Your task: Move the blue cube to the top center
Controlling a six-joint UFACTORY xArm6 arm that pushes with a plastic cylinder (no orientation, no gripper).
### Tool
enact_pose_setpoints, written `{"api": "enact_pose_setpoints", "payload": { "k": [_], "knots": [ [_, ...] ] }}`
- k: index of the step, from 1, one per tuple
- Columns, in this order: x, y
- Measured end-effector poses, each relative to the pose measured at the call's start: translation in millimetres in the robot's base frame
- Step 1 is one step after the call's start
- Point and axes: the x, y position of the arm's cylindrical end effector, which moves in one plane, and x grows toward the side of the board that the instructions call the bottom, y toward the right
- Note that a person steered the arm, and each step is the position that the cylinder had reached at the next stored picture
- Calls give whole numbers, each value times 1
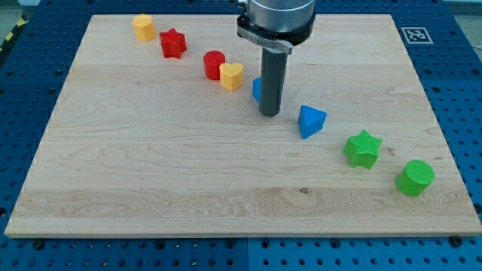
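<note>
The blue cube (257,89) sits near the board's middle top, mostly hidden behind my dark rod; only its left edge shows. My tip (269,114) rests on the board right against the cube, on its lower right side. A blue triangular block (311,121) lies to the right of the tip, a short gap away.
A yellow heart (231,76) and a red cylinder (214,65) lie just left of the cube. A red star (172,43) and a yellow hexagonal block (144,27) stand at the top left. A green star (363,148) and a green cylinder (415,178) lie at the lower right. The wooden board (151,188) sits on a blue perforated table.
</note>
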Motion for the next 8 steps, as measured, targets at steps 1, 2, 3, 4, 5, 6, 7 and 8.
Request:
{"api": "enact_pose_setpoints", "payload": {
  "k": [1, 2, 3, 4, 5, 6, 7, 8],
  "knots": [
    [-24, 0],
    [-49, 0],
    [-70, 0],
    [-84, 0],
    [-84, -3],
    [-75, -30],
    [-71, -39],
    [-75, -39]
  ]
}}
